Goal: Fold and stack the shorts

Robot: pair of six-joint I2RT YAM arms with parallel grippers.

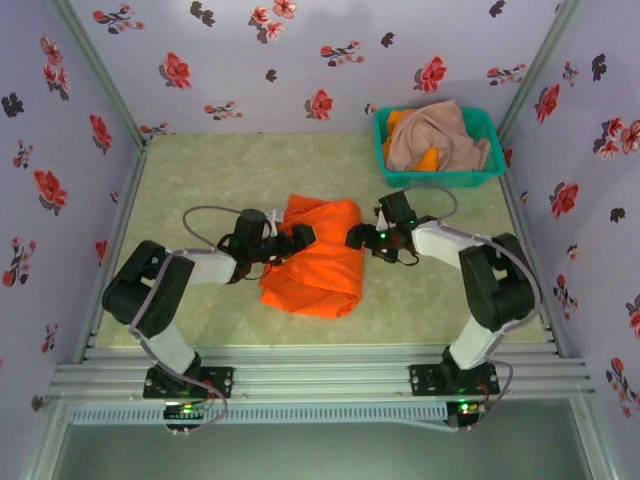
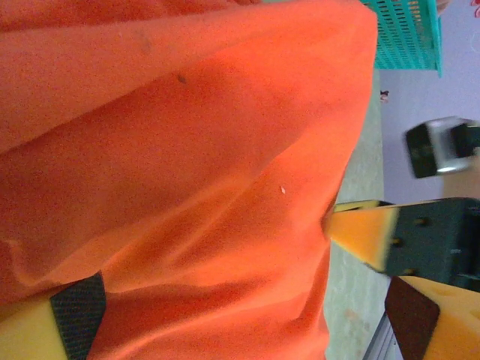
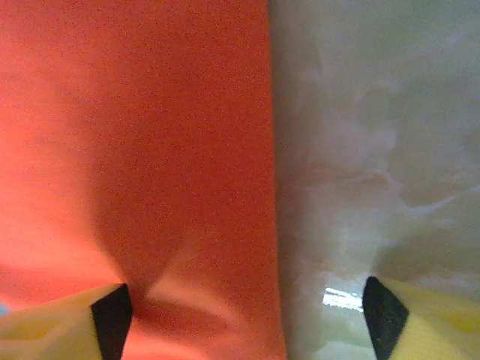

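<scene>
A pair of bright orange shorts (image 1: 318, 258) lies folded in the middle of the table. My left gripper (image 1: 300, 240) rests at its left edge and my right gripper (image 1: 355, 238) at its right edge. In the left wrist view the orange cloth (image 2: 187, 172) spans the gap between the wide-apart fingers of the open left gripper (image 2: 244, 307). In the right wrist view the right gripper (image 3: 247, 319) is open and straddles the cloth's edge (image 3: 150, 150). One fingertip (image 3: 112, 315) presses into the fabric and the other stands over bare table. Pink-beige shorts (image 1: 440, 135) sit in the basket over another orange piece (image 1: 428, 160).
The teal mesh basket (image 1: 440, 180) stands at the back right corner, also seen from the left wrist (image 2: 409, 34). Floral walls close in the table on three sides. A metal rail runs along the near edge, by the arm bases.
</scene>
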